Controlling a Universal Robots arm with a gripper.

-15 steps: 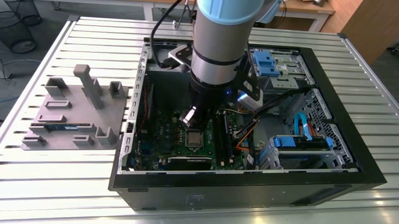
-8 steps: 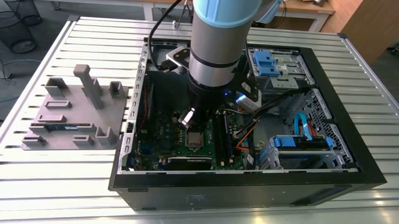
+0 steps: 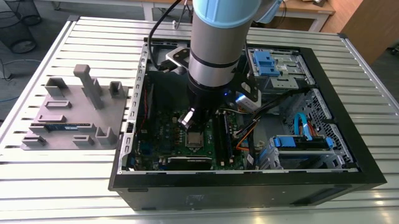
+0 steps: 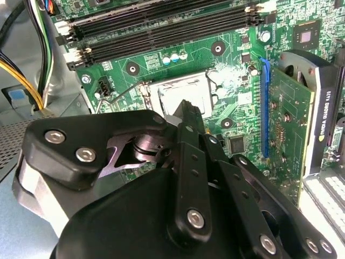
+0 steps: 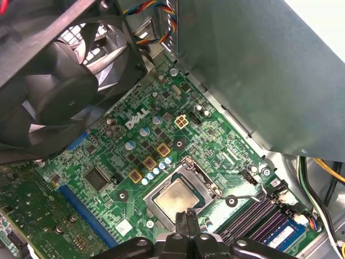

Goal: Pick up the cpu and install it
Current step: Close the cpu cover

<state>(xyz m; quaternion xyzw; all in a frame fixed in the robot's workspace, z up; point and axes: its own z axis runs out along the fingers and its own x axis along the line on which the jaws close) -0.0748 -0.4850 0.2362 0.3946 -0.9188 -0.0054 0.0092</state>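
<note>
I have the arm reaching down into the open computer case [image 3: 349, 182], which lies on the slatted metal surface [image 3: 93, 186]. The cpu [image 5: 176, 195] sits flat inside the silver socket frame [image 5: 200, 175] on the green motherboard [image 5: 140, 156], its metal top showing in the first wrist view. The gripper [image 5: 188, 221] hangs just above the cpu with its fingertips pressed together and nothing between them; I see no contact with the chip. In the second wrist view the gripper's black body covers only the near part of the socket, so I make out most of the cpu [image 4: 186, 91] past the fingers. In the exterior view the arm's barrel blocks the part of the case behind the socket, and the cpu [image 3: 194, 138] is a small pale square just beyond the gripper [image 3: 187, 122]. Beside the socket run dark memory slots [image 4: 161, 27]. A grey parts tray [image 3: 68, 116] lies on the surface, well apart from the case, carrying a blue-green memory stick [image 3: 62, 126].
</note>
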